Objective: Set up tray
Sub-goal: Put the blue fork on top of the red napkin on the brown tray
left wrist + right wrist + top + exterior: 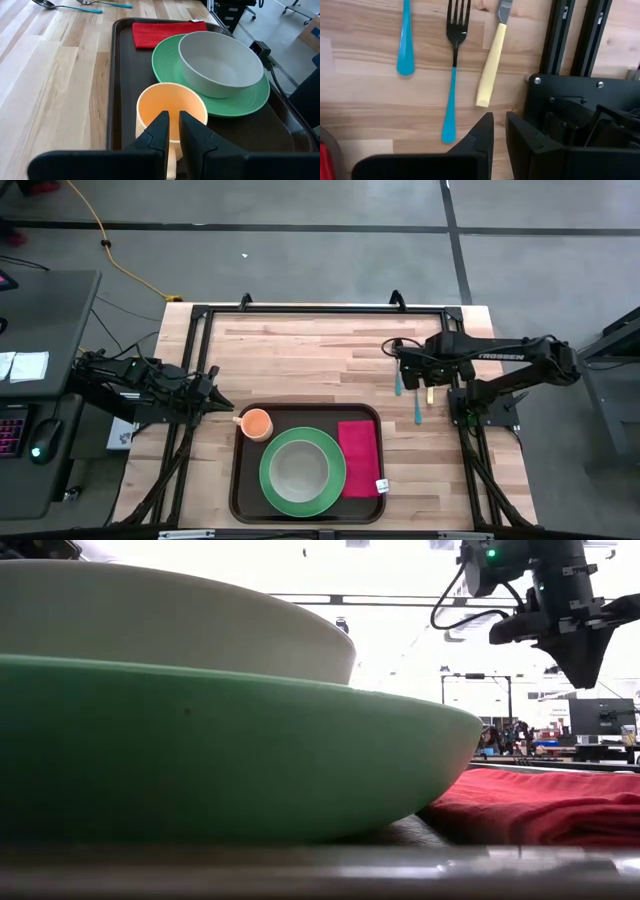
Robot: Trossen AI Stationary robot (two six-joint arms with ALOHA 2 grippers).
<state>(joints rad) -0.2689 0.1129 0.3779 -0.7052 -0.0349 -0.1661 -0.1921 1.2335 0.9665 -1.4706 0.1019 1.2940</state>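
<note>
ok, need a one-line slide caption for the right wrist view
Right gripper hovers over fork, spoon and yellow-handled knife on the table.
</note>
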